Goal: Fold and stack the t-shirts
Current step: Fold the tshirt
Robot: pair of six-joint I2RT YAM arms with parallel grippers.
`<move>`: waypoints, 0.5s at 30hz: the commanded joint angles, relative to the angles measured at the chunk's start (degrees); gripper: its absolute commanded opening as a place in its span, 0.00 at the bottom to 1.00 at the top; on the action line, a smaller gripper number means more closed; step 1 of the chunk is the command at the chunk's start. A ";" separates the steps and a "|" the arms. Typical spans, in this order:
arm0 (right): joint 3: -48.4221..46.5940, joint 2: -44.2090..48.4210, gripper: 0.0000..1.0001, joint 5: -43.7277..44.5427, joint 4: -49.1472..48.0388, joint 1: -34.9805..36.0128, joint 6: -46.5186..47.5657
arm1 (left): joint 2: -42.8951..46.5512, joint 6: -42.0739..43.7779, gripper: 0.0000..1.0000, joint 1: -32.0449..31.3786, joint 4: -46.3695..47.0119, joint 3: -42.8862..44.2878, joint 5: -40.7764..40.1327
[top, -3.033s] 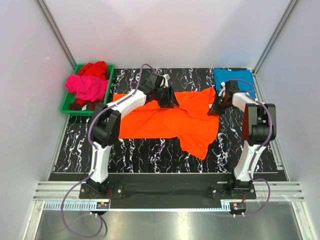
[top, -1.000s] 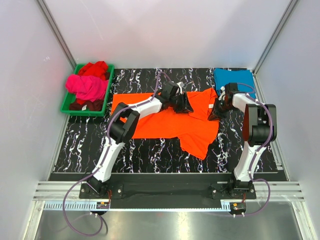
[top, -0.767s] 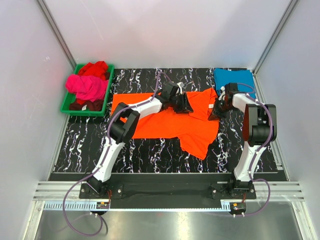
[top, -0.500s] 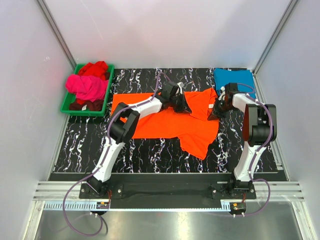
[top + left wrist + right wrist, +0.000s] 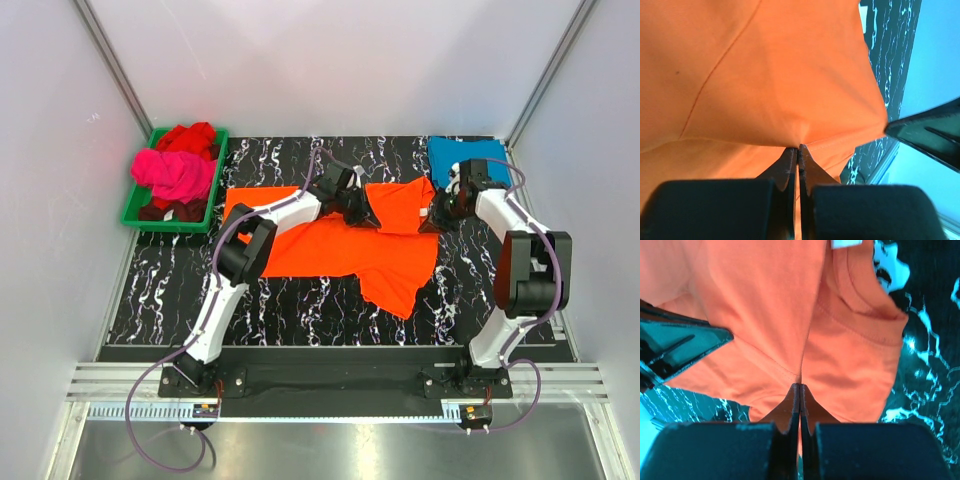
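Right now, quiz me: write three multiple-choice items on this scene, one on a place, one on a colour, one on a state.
1. Where on the table does the teal-blue t-shirt lie?
A. Near left corner
B. Far right corner
C. Middle

2. What colour is the t-shirt spread between the arms?
A. Orange
B. Red
C. Magenta

3. How is the left gripper?
A. Wide open above the cloth
B. Shut on nothing
C. Shut on the orange t-shirt

Answers:
1 B: the top view shows it at the far right, beyond the right arm.
2 A: orange cloth covers the middle.
3 C: the left wrist view shows cloth pinched between closed fingers.
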State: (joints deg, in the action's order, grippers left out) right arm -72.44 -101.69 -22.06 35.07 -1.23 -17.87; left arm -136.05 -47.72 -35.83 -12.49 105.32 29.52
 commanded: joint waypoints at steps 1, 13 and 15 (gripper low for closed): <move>2.74 3.24 0.00 -0.08 1.67 -0.17 -1.64 | 0.78 -0.35 0.00 0.15 -0.43 2.61 3.27; 10.39 10.01 0.00 0.88 -2.97 -0.17 -8.85 | 0.87 1.05 0.00 0.15 -3.33 3.31 3.62; 10.48 10.63 0.00 1.67 -4.39 -0.17 -9.81 | 0.87 1.58 0.00 0.15 -4.38 3.84 3.09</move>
State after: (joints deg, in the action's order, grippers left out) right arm -62.30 -94.41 -21.65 34.02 -1.23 -24.88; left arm -136.05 -47.55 -35.92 -16.12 105.93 31.79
